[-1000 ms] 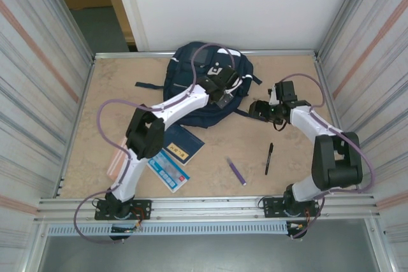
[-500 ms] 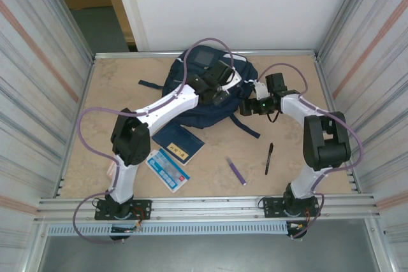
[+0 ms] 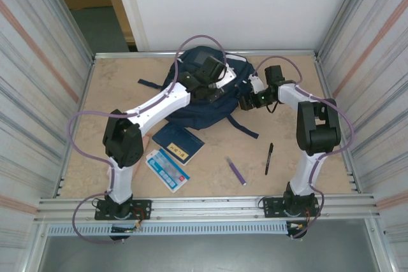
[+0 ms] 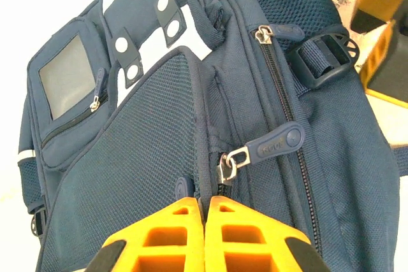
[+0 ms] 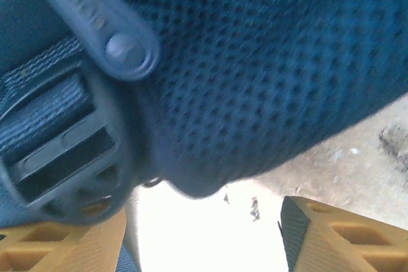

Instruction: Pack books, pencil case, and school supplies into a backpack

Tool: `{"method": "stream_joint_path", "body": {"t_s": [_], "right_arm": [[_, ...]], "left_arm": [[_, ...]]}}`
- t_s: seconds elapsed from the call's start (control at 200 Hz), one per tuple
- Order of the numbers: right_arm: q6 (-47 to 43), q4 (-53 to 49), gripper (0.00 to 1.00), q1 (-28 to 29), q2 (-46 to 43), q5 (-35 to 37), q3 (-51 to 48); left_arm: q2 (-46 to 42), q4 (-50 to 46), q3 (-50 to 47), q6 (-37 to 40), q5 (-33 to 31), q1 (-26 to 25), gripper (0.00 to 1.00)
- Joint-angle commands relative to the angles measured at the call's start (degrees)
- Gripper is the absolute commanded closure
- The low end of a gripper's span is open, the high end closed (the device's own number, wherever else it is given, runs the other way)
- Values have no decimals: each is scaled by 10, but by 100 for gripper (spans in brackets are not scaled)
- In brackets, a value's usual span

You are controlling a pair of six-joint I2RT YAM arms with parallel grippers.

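Observation:
The navy backpack (image 3: pixel 191 103) lies at the back of the table. My left gripper (image 3: pixel 207 85) rests on top of it. It is shut, its yellow fingertips (image 4: pixel 191 211) pinching the seam just below a metal zip slider (image 4: pixel 227 166). My right gripper (image 3: pixel 246 102) is at the backpack's right edge and stands open. A mesh corner (image 5: pixel 255 81) and a strap buckle (image 5: pixel 57 151) lie just beyond its fingers (image 5: pixel 325 234). The navy book (image 3: pixel 179 142), the light-blue booklet (image 3: pixel 167 170), the purple pen (image 3: pixel 236 171) and the black pen (image 3: pixel 269 158) lie on the table. My left arm hides the pencil case.
Metal rails (image 3: pixel 204 53) and corrugated walls (image 3: pixel 38 81) fence in the table. A dark strap (image 3: pixel 245 127) trails from the backpack toward the pens. Another strap (image 3: pixel 148 83) sticks out at the left. The books and pens lie between the backpack and the near edge.
My left gripper has slid up and to the left across the backpack, staying shut. My right gripper has moved left and back to the backpack's edge, its jaws narrowing a little.

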Motion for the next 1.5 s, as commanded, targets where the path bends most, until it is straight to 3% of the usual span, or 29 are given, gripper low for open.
{"method": "stream_joint_path", "body": {"t_s": [0.0,0.15,0.276,0.396,0.531,0.641,0.807,0.982,1.188,1.343,1.493], "right_arm": [[-49,-43,35,24,23,-29,36],[-35,-44,43,54,17,29,41],[79,17,50,42,-3,-74,22],[128,144,51,49,-21,-102,-50],[117,191,54,65,-23,-86,-84],[96,186,62,71,-23,-63,-90],[82,212,78,70,-37,-84,-114],[76,272,86,72,-74,-77,-164],[57,229,96,98,-93,-65,-167],[50,210,95,113,-111,-50,-175],[95,248,73,90,-131,-40,-206]], "left_arm": [[-61,62,-1,8,20,-3,100],[-66,65,-5,10,17,-3,100],[-78,96,-30,20,6,-2,100],[-89,105,-38,19,-1,5,100],[-102,107,-46,5,21,19,100],[-106,105,-50,15,25,22,100],[-106,104,-52,31,20,23,100],[-114,108,-62,44,17,22,100],[-106,124,-72,35,0,23,100],[-90,130,-70,24,-5,23,100],[-99,123,-74,19,6,23,100]]}}
